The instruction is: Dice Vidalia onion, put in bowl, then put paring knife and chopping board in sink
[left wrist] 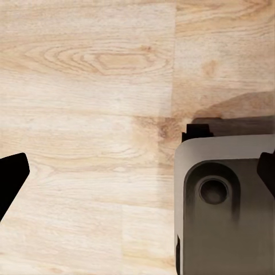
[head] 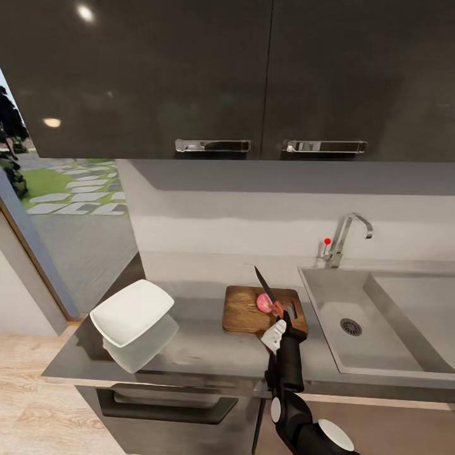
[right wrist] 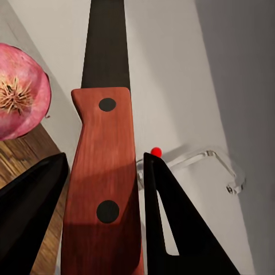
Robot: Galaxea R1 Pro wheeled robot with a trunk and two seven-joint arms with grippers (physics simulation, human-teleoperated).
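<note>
text: none readable | labels: none | brands: none | numbers: none | signs: none

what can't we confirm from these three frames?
- Head view: whether the paring knife blade touches the onion; too small, they overlap.
- Head view: part of the chopping board, covered by the right gripper and arm.
- Right wrist view: knife tip, cut off by the frame edge.
- Left wrist view: left gripper fingers mostly out of frame; it looks open over wood floor.
</note>
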